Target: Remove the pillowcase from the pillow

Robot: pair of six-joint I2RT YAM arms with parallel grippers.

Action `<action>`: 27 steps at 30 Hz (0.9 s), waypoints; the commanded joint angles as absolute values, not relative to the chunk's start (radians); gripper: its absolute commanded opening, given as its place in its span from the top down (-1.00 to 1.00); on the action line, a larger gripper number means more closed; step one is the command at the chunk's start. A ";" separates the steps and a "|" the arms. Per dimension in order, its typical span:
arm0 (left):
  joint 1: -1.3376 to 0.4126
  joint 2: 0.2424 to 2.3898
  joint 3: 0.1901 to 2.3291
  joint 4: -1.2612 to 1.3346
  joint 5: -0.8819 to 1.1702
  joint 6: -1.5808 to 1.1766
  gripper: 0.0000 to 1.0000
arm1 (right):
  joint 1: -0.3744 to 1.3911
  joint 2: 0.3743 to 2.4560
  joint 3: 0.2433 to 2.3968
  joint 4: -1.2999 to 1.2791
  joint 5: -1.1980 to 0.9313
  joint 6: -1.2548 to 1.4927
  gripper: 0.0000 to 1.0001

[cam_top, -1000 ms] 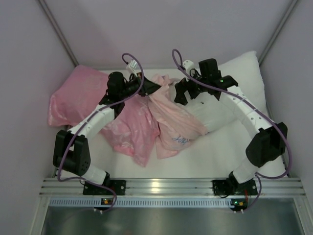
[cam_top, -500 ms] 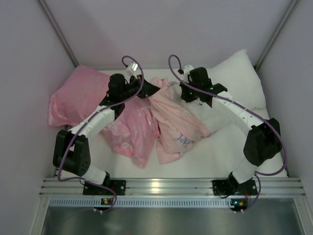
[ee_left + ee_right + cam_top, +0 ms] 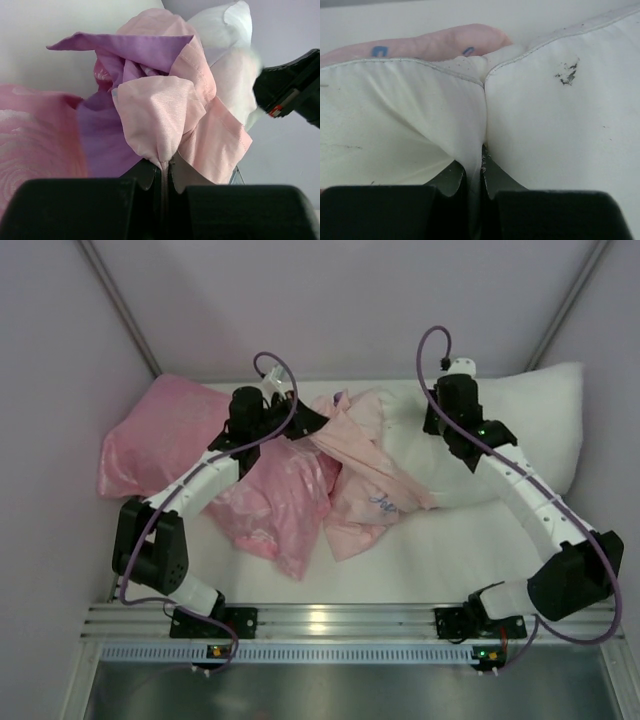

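On the white table, only wrist views show jaws pinching pillowcase and pillow

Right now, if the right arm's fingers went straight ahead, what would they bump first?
The pillow: the right fingers pinch a fold of it, so its bulk sits directly ahead. The pillowcase looks farther back.

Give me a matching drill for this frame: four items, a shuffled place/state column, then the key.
Items
1. pillowcase
2. pillow
3. pink rose-patterned pillow
4. metal rail

States
A. lying at the far left of the top view
B. white, pinched in the right arm's jaws
C. silver, running along the near edge
D. pale pink side out, pinched in the left arm's jaws

Pairs: 1-D, 2-B, 3-A, 4-C
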State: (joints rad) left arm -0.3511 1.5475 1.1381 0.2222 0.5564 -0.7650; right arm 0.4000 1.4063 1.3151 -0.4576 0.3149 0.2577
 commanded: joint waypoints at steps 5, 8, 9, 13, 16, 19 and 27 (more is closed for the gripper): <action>-0.325 1.574 1.271 0.148 0.445 -0.709 1.00 | 0.275 1.191 1.390 -0.569 0.689 0.267 1.00; -0.325 1.624 1.345 0.040 0.336 -0.678 1.00 | 0.252 1.148 1.425 -0.623 0.719 0.265 1.00; -0.325 1.635 1.359 0.026 0.322 -0.677 1.00 | 0.230 1.143 1.439 -0.629 0.716 0.262 1.00; -0.328 1.661 1.373 -0.056 0.235 -0.672 1.00 | 0.216 1.112 1.492 -0.650 0.765 0.264 1.00; -0.325 1.643 1.381 -0.141 0.114 -0.638 1.00 | 0.215 1.117 1.600 -0.631 0.790 0.221 1.00; -0.325 1.570 1.347 -0.155 0.072 -0.626 1.00 | 0.216 1.149 1.790 -0.621 0.746 0.200 1.00; -0.311 1.483 1.387 -0.037 0.390 -0.646 1.00 | 0.427 1.235 2.201 -0.778 0.874 0.218 1.00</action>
